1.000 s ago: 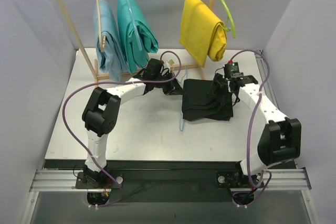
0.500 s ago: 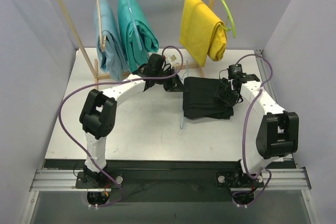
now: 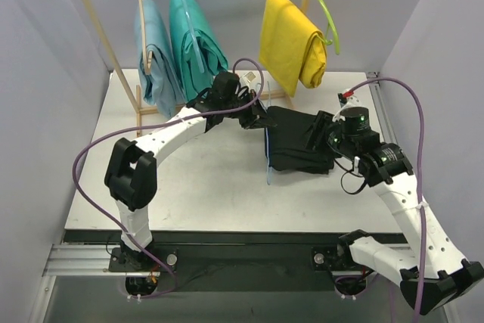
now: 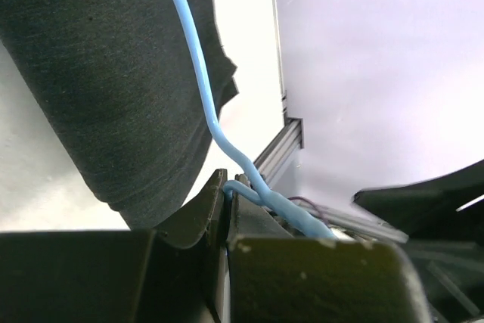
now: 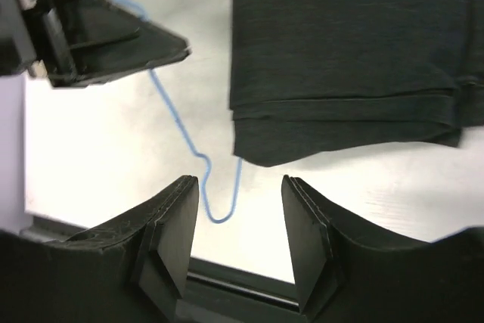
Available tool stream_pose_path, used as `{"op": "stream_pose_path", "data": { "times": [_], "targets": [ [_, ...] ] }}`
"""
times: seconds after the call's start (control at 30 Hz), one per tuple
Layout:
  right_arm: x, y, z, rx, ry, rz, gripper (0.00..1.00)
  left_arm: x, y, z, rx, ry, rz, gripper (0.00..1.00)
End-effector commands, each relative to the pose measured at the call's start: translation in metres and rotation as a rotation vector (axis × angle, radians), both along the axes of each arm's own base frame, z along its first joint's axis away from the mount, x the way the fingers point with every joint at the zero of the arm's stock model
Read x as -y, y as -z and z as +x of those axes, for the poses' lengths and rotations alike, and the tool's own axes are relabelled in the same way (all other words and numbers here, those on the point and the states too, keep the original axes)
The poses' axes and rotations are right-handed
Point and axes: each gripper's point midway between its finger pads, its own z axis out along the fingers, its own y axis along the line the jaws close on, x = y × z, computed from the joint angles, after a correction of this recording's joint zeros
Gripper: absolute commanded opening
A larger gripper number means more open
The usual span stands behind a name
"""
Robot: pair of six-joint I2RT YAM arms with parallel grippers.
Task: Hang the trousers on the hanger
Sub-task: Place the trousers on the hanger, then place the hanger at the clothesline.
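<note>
**Black trousers flat on the table, hanger along their left edge**

Black trousers (image 3: 299, 141) lie folded and flat on the right half of the table (image 3: 189, 187). The thin blue hanger (image 3: 267, 158) runs along their left edge. Its long line goes from far to near, with a shoulder end nearest you and clear of the cloth.

Your left claw (image 4: 227, 198) is pressed together on the hook near the middle of the hanger, just beside the far-left corner of the trousers. Your right claw (image 5: 240, 187) is spread and holds nothing, raised above the table. In its own camera, the near-left corner of the trousers lies ahead and to the right of the fingers, with the hanger's shoulder end showing between them.

One strand of wire runs up to that corner and is lost at the cloth. You cannot tell how much of it lies under the fabric.

The trousers sit to the right of the wire, so your right arm is the nearer one. The next move probably falls to that arm: take the cloth at its left edge and bring it over the wire while the left claw pins the hanger.
</note>
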Motion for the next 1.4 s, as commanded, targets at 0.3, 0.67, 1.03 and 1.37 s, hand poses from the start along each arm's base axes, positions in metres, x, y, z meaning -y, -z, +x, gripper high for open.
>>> {"op": "stream_pose_path", "data": {
  "times": [0.3,0.67,1.03,1.37],
  "targets": [
    [-0.077,0.008,-0.007,0.014,-0.344,0.079,0.48,0.007,-0.147,-0.013,0.139,-0.144,-0.229,0.00],
    [-0.099,0.027,-0.003,0.001,-0.424,0.097,0.48,0.020,-0.171,-0.025,0.135,-0.133,-0.272,0.00],
    [-0.102,0.011,-0.001,0.035,-0.430,0.119,0.00,0.015,-0.163,-0.028,0.144,-0.103,-0.249,0.05],
    [-0.096,-0.032,0.008,0.159,-0.412,0.094,0.00,-0.038,-0.139,-0.023,0.160,-0.150,-0.160,0.65]
  ]
}}
